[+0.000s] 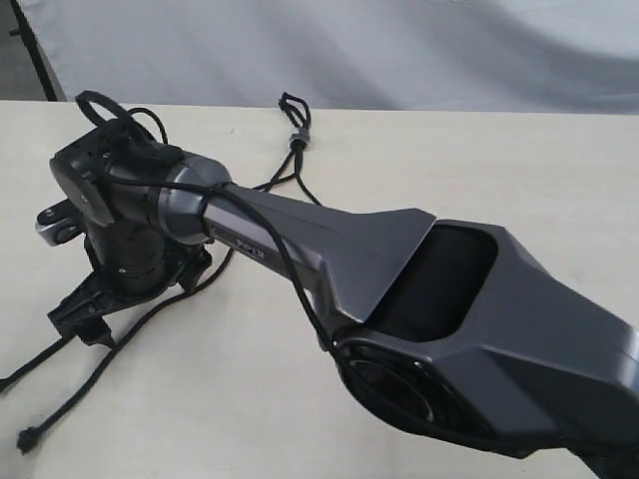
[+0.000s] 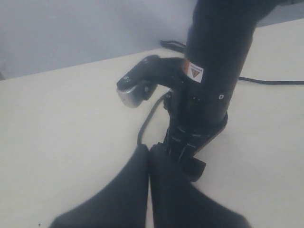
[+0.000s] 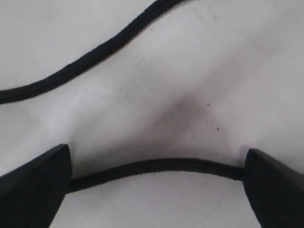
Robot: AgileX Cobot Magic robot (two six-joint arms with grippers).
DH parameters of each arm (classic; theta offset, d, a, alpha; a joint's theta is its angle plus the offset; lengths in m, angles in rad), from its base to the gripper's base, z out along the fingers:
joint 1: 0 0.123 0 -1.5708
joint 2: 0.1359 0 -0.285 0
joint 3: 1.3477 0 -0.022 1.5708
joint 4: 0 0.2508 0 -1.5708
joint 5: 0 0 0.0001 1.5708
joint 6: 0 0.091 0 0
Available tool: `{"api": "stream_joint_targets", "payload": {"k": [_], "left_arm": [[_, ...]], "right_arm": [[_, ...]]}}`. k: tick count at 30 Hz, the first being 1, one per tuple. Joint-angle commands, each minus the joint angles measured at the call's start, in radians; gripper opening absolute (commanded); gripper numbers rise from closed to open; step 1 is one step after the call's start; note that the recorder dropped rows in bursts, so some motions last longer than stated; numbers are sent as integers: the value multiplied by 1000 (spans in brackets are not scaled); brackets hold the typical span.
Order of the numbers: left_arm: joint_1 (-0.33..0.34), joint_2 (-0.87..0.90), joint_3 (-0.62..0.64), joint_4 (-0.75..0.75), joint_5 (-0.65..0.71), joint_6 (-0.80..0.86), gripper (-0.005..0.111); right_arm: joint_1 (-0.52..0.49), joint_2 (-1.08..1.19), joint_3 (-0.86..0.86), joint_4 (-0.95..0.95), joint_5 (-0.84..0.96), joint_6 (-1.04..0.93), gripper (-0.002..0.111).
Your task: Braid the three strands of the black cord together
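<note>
Right wrist view: one strand [image 3: 156, 165] spans the gap of the wide-spread right pincer [image 3: 157, 156], finger to finger.

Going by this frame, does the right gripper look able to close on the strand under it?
Probably yes. The right gripper stands open, and one strand runs straight across the gap between its jaws on the table, with nothing over it. The second strand lies apart.
</note>
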Motion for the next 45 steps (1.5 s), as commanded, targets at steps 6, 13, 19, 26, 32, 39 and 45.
{"api": "stream_joint_targets", "payload": {"k": [6, 13, 19, 26, 32, 39, 45], "left_arm": [[2, -4, 2, 0, -11, 0, 1], [2, -4, 2, 0, -11, 0, 1], [2, -4, 2, 0, -11, 0, 1], [2, -4, 2, 0, -11, 0, 1], [2, -4, 2, 0, -11, 0, 1], [2, -4, 2, 0, -11, 0, 1], [2, -4, 2, 0, -11, 0, 1]], "right_arm": [[5, 9, 1, -25, -1, -25, 91], [5, -59, 179, -23, -1, -53, 91], [5, -186, 342, -27, -1, -62, 91], [-41, -319, 573, -104, -1, -52, 91], [-84, -428, 704, -144, -1, -24, 91], [-73, -529, 707, -94, -184, -20, 91], [-64, -500, 707, 135, -255, -54, 91]]}}
